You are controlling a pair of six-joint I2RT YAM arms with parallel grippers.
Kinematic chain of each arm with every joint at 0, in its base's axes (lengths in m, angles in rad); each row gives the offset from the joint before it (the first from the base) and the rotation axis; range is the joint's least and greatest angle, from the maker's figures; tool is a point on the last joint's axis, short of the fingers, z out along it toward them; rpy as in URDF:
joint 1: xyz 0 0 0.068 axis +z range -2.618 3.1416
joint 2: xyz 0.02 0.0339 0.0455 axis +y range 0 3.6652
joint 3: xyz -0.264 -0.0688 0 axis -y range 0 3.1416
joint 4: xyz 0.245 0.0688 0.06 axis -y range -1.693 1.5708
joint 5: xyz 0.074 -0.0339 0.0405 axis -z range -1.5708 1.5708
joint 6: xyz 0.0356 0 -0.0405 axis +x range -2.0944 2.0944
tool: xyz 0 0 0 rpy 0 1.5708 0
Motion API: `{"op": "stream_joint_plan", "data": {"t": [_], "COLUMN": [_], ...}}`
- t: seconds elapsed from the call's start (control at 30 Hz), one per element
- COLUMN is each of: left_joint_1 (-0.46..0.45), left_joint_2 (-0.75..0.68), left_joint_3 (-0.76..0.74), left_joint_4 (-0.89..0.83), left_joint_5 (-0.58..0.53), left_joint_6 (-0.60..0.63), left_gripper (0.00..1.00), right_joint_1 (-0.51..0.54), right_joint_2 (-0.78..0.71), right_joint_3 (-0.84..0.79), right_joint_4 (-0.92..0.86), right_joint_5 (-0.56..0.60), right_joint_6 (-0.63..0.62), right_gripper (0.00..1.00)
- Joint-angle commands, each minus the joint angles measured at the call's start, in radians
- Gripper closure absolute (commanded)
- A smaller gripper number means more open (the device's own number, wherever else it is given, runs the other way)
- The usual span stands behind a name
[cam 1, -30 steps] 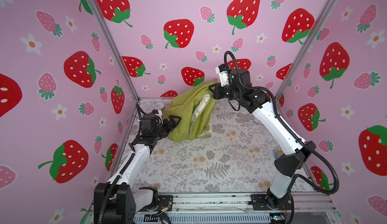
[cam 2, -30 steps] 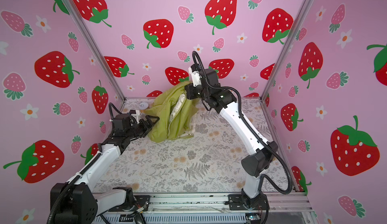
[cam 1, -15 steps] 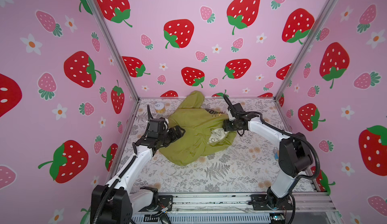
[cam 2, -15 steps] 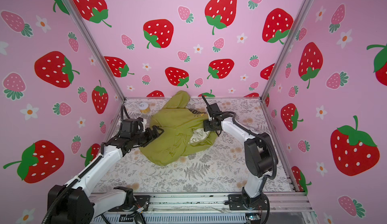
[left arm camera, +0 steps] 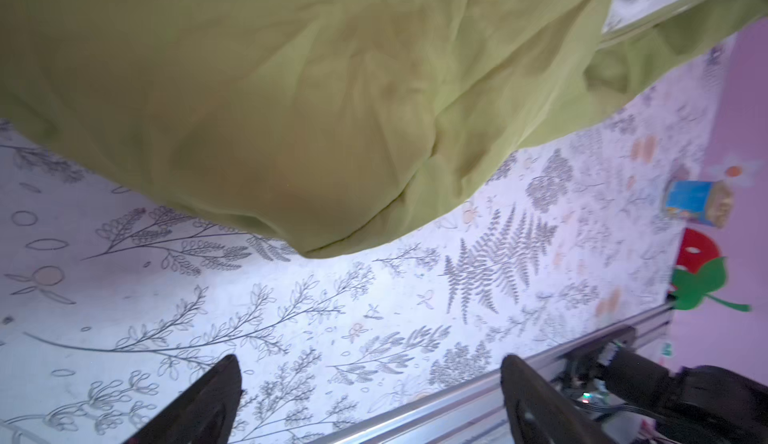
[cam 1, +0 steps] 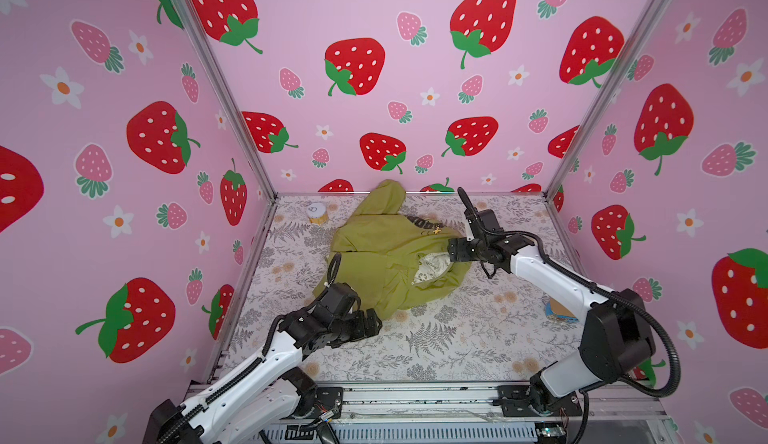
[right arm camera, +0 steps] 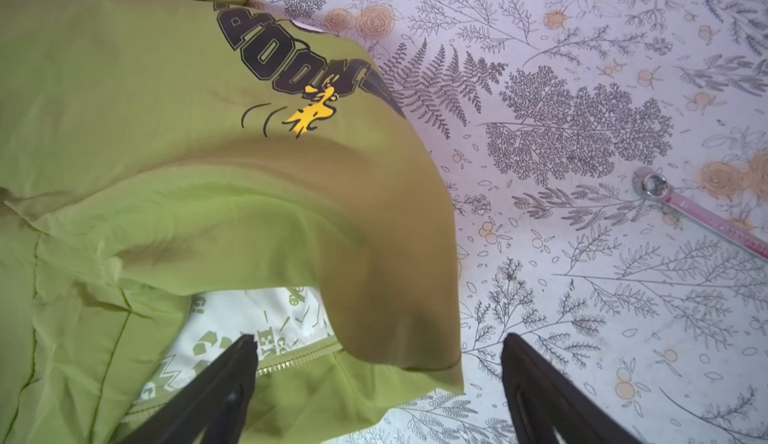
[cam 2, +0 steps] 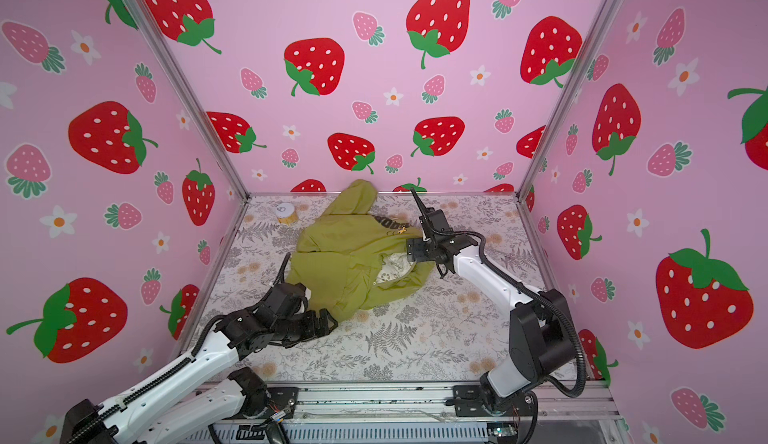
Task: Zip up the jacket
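Jacket [cam 1: 376, 255] is laid crumpled on table [cam 1: 457, 338], hood toward back wall, probably for zipper [right arm camera: 297, 359] access | left gripper [cam 1: 371, 324] is spread, empty, beside hem | right gripper [cam 1: 452, 251] is spread above lining [right arm camera: 232, 321], nothing pinched

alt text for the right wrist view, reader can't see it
An olive-green jacket with dark lettering and a yellow bird print lies on a floral table, its cream lining and zipper teeth showing. The open right end effector is poised over its edge; a wrench lies apart.
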Motion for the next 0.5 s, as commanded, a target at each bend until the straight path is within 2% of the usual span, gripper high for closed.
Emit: {"op": "stream_joint_plan", "data": {"t": [0.0,0.07,0.13,0.23,0.33,0.47], "left_joint_1": [-0.112,-0.177,-0.232,-0.292,-0.309,-0.308], "left_joint_2": [0.021,0.059,0.102,0.184,0.296,0.416], "left_joint_3": [0.027,0.061,0.087,0.118,0.156,0.176], "left_joint_4": [-0.038,-0.061,-0.035,0.031,0.065,0.163], "left_joint_5": [-0.312,-0.447,-0.518,-0.571,-0.604,-0.573], "left_joint_6": [0.049,0.087,0.141,0.225,0.274,0.339], "left_gripper": [0.01,0.01,0.01,0.01,0.00,0.00], "right_joint_1": [0.001,0.002,0.002,0.002,0.002,0.002], "right_joint_2": [-0.048,-0.072,-0.090,-0.107,-0.129,-0.149], "right_joint_3": [-0.041,-0.064,-0.083,-0.100,-0.114,-0.134], "right_joint_4": [0.011,0.019,0.023,0.020,0.018,0.022], "right_joint_5": [-0.013,-0.022,-0.025,-0.022,-0.019,-0.028], "right_joint_6": [0.012,0.019,0.022,0.023,0.028,0.046], "right_gripper": [0.03,0.02,0.02,0.02,0.01,0.01]}}
